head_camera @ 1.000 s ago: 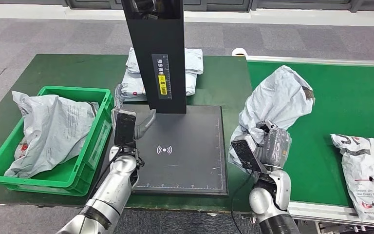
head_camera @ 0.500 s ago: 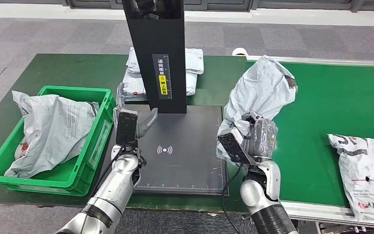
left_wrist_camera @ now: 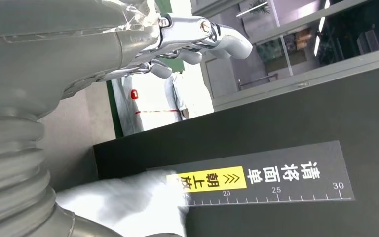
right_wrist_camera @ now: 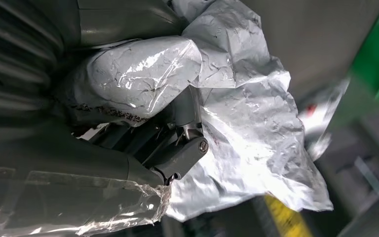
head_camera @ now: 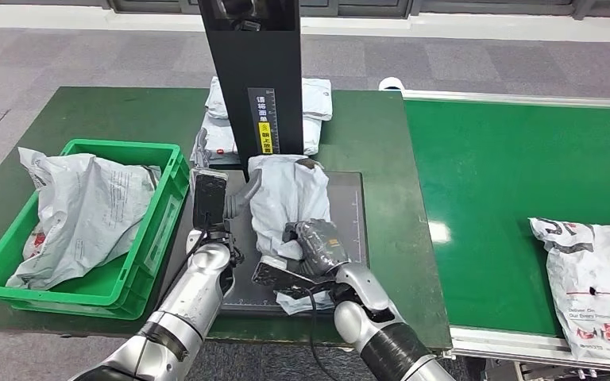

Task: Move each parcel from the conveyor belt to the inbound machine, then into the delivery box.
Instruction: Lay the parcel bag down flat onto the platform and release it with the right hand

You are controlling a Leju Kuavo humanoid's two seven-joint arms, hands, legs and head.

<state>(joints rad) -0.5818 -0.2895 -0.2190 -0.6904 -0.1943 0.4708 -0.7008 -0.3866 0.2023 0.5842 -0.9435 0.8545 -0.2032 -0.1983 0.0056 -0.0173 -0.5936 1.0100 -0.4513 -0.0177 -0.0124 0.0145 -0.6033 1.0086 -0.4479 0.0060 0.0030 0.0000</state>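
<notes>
1. Green plastic delivery box (head_camera: pixel 171 159): sits at far left and contains one grey poly mailer (head_camera: pixel 87 210).
2. Left hand (head_camera: pixel 234 198): fingers spread, holding nothing, just beside the parcel.
3. Crumpled grey plastic-film parcel (head_camera: pixel 290 194): is held above the black inbound machine plate (head_camera: pixel 341 278), below the black column (head_camera: pixel 254 79).
4. Right hand (head_camera: pixel 318 242): fingers clamp the parcel's near end.
5. Handling: likely light, soft and slippery; take hold of a bunched fold.
6. White printed parcel (head_camera: pixel 596 286): waits on the green conveyor belt (head_camera: pixel 508 182).
</notes>
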